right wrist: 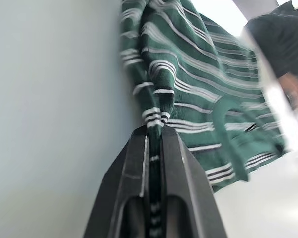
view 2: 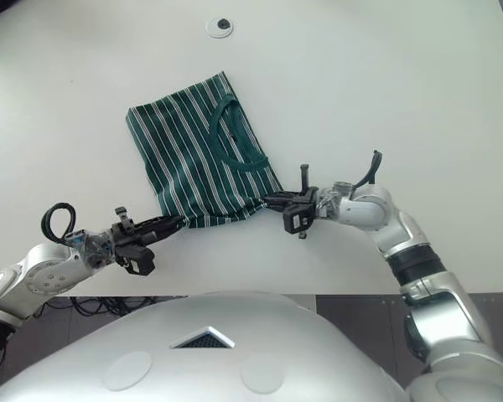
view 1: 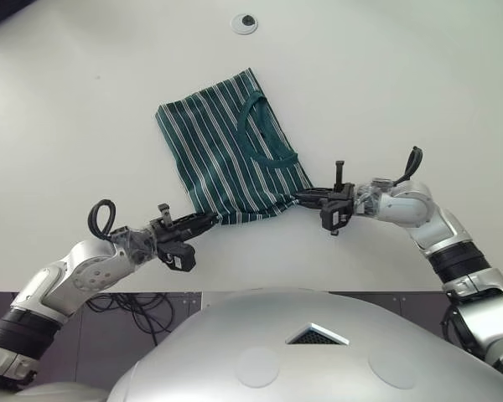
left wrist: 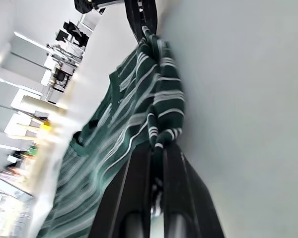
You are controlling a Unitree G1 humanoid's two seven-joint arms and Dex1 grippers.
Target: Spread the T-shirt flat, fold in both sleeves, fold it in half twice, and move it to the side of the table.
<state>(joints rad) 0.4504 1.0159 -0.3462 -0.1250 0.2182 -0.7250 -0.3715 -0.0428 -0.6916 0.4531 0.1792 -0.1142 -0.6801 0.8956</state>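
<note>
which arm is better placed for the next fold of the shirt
Nearly even, leaning right. The left gripper and right gripper are each shut on a near corner of the T-shirt, so both can lift that edge; the right one sits farther onto the table.

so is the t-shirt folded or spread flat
Folded: the T-shirt lies as a compact rectangle, no sleeves out; left gripper and right gripper pinch its near corners.

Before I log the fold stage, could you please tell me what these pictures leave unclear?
T-shirt sleeves: head views, covered by its folded top layer.
Layers pinched by left gripper and right gripper: wrist views, hidden between shut jaws.
Round object on the table's far side: too small to identify.
Room behind: left wrist view, blurred.
</note>
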